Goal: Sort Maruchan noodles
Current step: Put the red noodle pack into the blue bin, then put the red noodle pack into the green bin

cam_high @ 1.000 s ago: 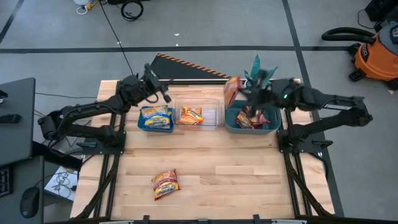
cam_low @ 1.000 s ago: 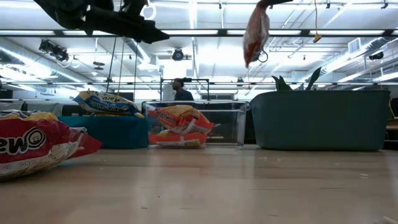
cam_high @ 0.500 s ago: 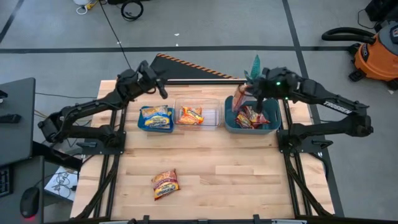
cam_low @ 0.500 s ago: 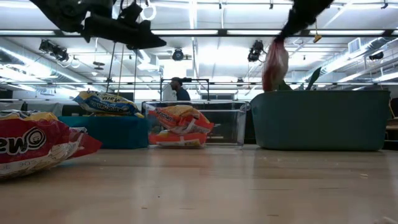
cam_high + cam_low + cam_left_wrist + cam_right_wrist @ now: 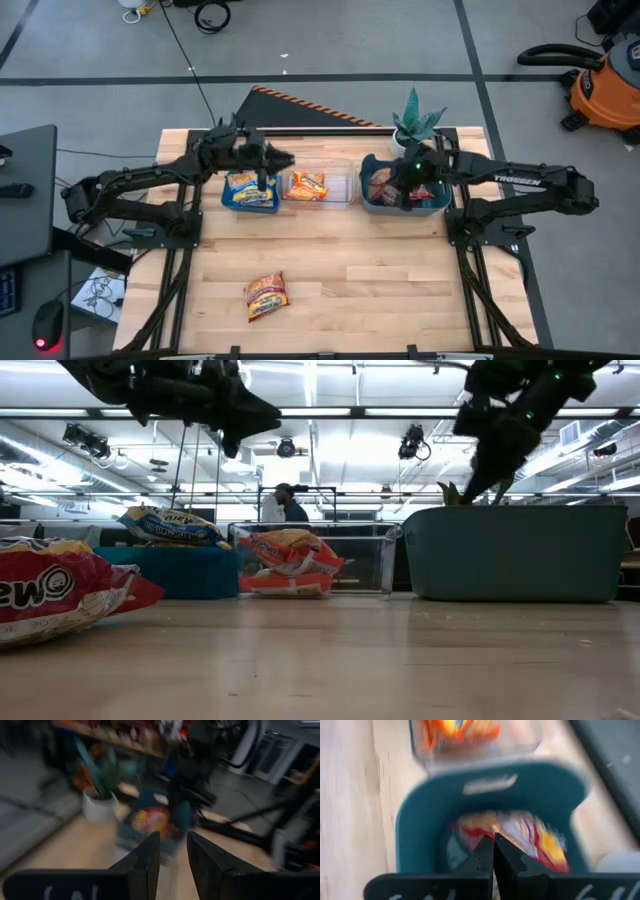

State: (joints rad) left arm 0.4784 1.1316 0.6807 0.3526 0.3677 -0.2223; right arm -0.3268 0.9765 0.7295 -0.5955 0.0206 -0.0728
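My right gripper (image 5: 400,188) is low over the right teal bin (image 5: 440,205), shut on a red-silver noodle packet (image 5: 525,836) that lies among other red packets (image 5: 382,190). In the low view these fingers show just above the bin's wall (image 5: 515,555). My left gripper (image 5: 283,158) hovers open and level above the gap between the left teal bin (image 5: 228,200) and the clear bin (image 5: 340,195), holding nothing. A blue-and-yellow packet (image 5: 250,188) lies in the left teal bin and an orange one (image 5: 308,185) in the clear bin. One red-orange packet (image 5: 266,296) lies flat on the table near its front. My right gripper pinches the red-silver packet by its upper edge (image 5: 495,831), right at the fingertips. The fingers slant down toward the bin from above and from the table's right. The packet reaches down from them onto the packets in the bin; the shut fingers cover the exact spot.
A potted plant (image 5: 415,120) stands just behind the right teal bin. The three bins sit in a row along the table's far half. Bare wood (image 5: 400,290) stretches across the near half around the lone packet. A person (image 5: 290,505) stands far off in the room.
My right gripper has come down from above the right teal bin's far left corner to just above the bin, tipping downward, carrying the hanging red-silver packet, which now rests inside. My left gripper has rolled and swung toward the table's front, from behind the left teal bin to over the bins.
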